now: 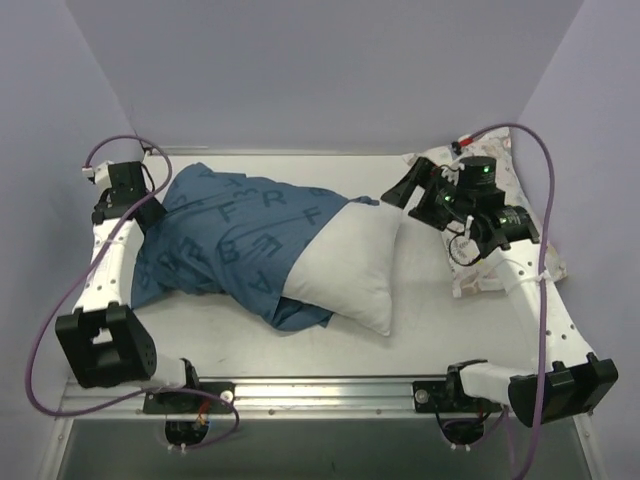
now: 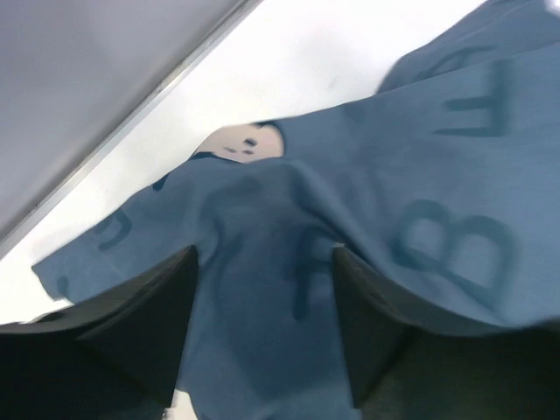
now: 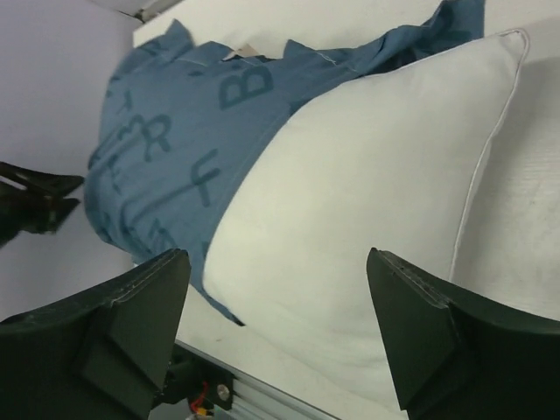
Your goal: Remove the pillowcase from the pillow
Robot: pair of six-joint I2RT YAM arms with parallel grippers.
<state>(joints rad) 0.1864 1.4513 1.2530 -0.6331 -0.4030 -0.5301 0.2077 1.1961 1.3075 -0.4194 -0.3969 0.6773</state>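
Observation:
The teal-blue lettered pillowcase (image 1: 235,240) covers the left half of the plump white pillow (image 1: 355,265), whose right half lies bare. My left gripper (image 1: 156,210) is at the pillowcase's far left end. In the left wrist view it (image 2: 262,262) is open, low over the fabric (image 2: 420,175), with cloth lying between the fingers; a pale patch (image 2: 241,143) shows beyond. My right gripper (image 1: 408,195) hovers open and empty just right of the pillow's far right corner. In the right wrist view it (image 3: 278,258) faces the bare pillow (image 3: 376,166) and the pillowcase (image 3: 166,140).
A smaller printed pillow (image 1: 500,170) lies at the back right, under my right arm. Grey walls close in the table's back edge (image 1: 290,152) and both sides. A metal rail (image 1: 320,390) runs along the near edge.

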